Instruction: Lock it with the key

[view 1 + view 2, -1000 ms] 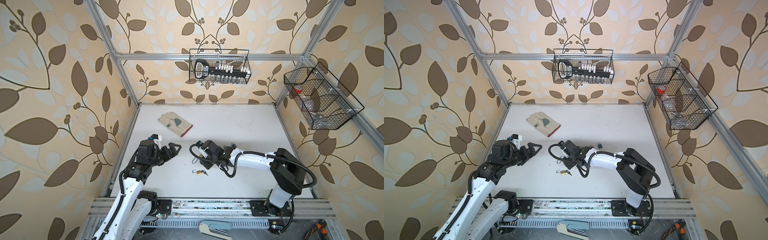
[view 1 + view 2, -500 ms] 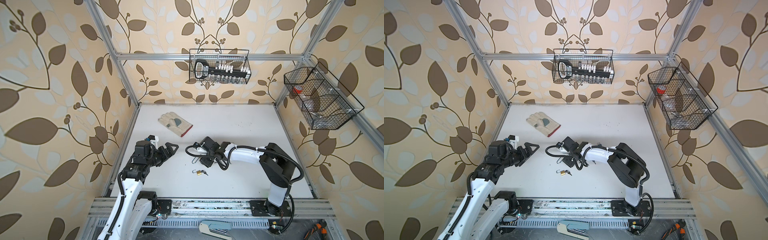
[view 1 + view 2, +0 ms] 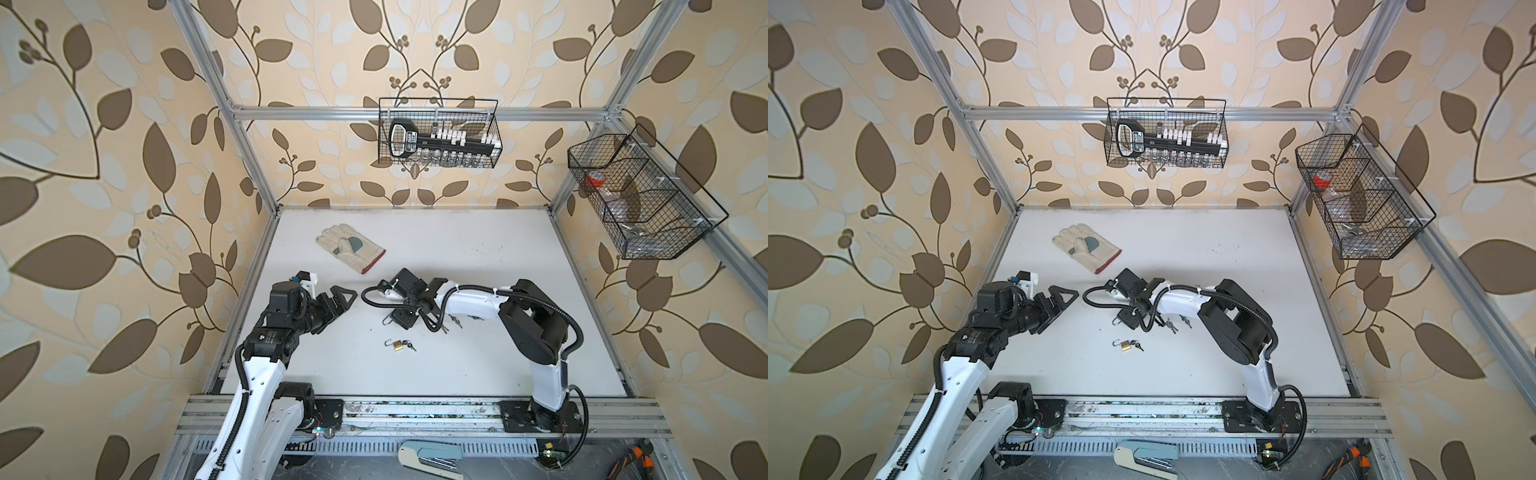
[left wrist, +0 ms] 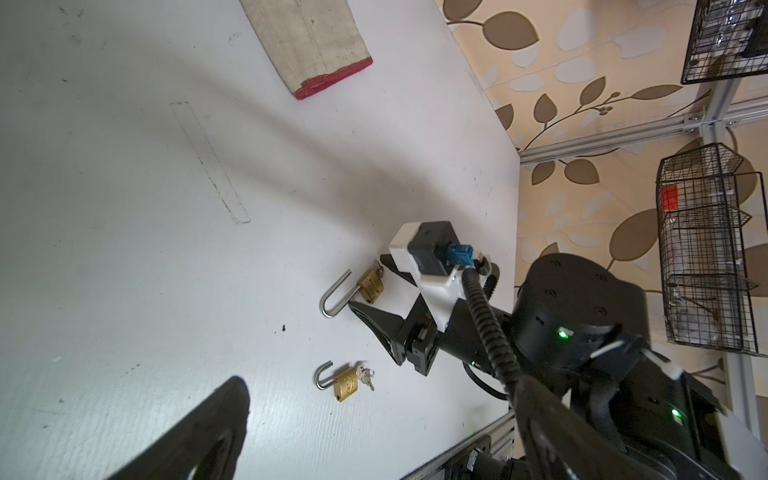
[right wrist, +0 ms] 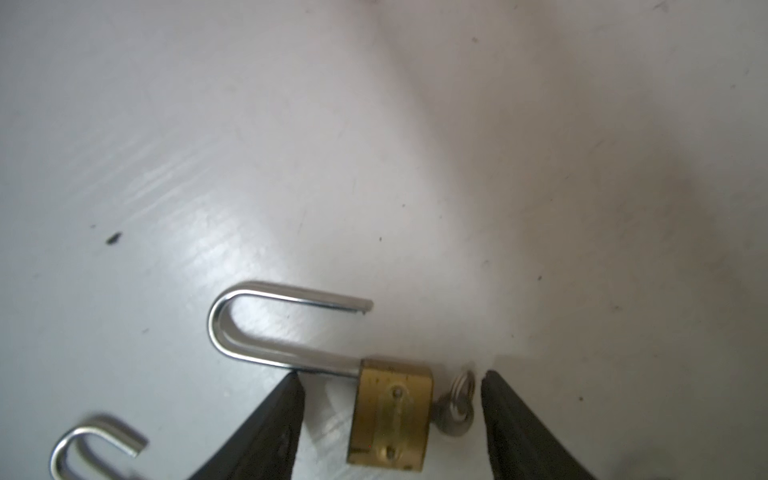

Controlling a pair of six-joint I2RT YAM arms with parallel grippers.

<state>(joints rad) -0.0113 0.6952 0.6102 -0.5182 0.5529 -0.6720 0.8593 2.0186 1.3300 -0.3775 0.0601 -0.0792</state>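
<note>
On the white tabletop (image 3: pixel 478 257), ctr, just far of a smaller brass padlock (image 3: pixel 398 345) w/ its keys, my right claw (image 5: pixel 390 373) sits low, jaws parted, straddling the long-shackle brass padlock (image 5: pixel 390 419). Its shackle stands open; a small silver key (image 5: pixel 455 409) on a ring sits against the body's base. My black fingers (image 5: pixel 270 432) aren't pressing the brass: gap each side. My left claw (image 3: pixel 338 302) hangs wide open, well to the left. A pale work glove (image 3: pixel 349 248) lies far-left.

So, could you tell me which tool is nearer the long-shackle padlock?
Right. The right tool straddles the long-shackle padlock, jaws open either side; the left tool hangs open, well off to its left.
</note>
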